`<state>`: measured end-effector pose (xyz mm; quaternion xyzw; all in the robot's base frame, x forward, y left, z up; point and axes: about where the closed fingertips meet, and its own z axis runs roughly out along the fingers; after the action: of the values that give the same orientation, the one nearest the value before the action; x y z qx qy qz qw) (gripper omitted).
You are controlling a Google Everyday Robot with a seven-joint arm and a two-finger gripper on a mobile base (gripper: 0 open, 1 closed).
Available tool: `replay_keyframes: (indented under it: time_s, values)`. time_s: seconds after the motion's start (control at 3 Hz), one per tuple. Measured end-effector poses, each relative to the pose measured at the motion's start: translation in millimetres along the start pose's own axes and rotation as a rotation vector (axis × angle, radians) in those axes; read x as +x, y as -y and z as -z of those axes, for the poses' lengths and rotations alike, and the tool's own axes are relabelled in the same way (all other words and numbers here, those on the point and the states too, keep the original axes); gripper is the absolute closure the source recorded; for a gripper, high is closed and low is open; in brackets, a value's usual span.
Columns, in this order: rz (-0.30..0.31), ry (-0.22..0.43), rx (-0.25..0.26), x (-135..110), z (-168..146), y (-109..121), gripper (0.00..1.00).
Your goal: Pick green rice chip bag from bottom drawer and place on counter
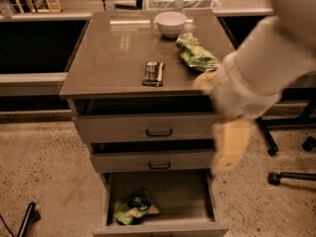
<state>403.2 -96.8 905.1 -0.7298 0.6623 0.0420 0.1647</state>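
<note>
The pale yellow claw (pixel 229 144) hangs by the right edge of the drawer fronts, fully open. Below and left of it, the crumpled foil green rice chip bag (pixel 137 208), dark patch showing, lies on the smooth flat base of the open bottom drawer (pixel 182 194).

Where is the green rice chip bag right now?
The green rice chip bag lies front-left in the open bottom drawer, low in the camera view; the claw hangs above-right of it, beside the middle drawer.
</note>
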Motion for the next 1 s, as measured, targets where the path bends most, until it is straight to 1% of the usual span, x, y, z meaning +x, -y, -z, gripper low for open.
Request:
replay_keyframes:
  time_s: [0.33,0.67,1.0]
  values:
    - [0.111,0.030,-0.053,-30,-34,-19,0.00]
    - [0.111,0.030,-0.053,-30,-34,-19,0.00]
    - [0.145,0.019,-0.030,-45,-68,-9,0.00]
